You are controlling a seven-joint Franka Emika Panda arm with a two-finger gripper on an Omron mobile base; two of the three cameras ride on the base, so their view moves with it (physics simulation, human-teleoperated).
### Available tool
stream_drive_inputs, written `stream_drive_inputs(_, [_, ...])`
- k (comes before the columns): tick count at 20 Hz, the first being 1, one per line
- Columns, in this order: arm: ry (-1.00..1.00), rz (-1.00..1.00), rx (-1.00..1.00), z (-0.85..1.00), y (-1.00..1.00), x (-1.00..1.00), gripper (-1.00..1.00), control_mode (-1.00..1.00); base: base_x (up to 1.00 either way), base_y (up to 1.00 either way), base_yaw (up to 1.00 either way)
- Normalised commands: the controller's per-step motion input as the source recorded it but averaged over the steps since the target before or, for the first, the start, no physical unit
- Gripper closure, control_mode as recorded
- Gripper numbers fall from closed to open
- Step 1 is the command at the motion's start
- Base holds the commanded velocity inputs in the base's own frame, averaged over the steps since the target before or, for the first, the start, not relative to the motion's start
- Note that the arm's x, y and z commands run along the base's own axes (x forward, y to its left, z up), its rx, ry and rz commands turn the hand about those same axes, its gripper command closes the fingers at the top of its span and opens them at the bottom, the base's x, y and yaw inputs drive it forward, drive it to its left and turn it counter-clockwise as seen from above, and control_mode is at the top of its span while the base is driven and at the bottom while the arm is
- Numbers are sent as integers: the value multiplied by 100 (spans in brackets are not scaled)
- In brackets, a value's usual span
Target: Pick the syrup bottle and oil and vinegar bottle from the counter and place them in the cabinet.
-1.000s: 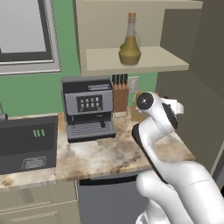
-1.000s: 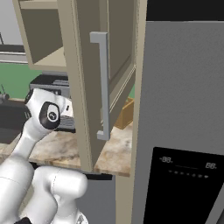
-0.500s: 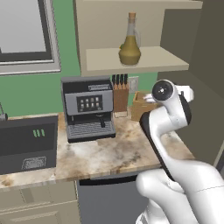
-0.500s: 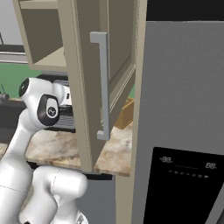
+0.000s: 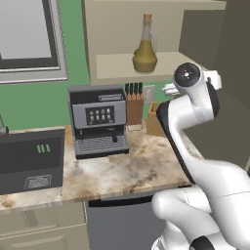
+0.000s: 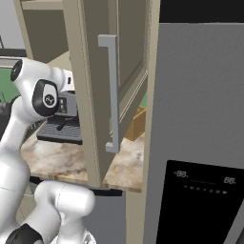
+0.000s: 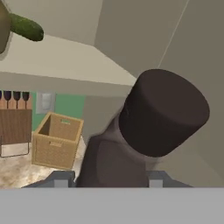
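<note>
Brown syrup bottle (image 7: 144, 140) in pincer (image 7: 109, 178), hand view alone.

1. The cabinet (image 5: 117, 66) has a flat tan shelf; the oil and vinegar bottle (image 5: 145, 49) stands upright on it; a green pickle (image 7: 25, 27) lies beside the bottle
2. The counter (image 5: 122, 171) carries a coffee machine (image 5: 97, 121), a knife block (image 5: 134, 108) just beside it, and a wicker basket (image 7: 57, 140) near the block
</note>
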Motion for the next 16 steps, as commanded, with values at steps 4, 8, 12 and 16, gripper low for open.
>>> stream_drive_inputs(4, [0,0,-5,59,0,0,100,-100,0,0,0])
stream_drive_inputs(8, [0,1,-1,47,0,0,100,-100,0,0,0])
stream_drive_inputs(12, [0,2,0,39,0,3,100,-100,0,0,0])
stream_drive_inputs(16, [0,2,0,34,0,12,100,-100,0,0,0])
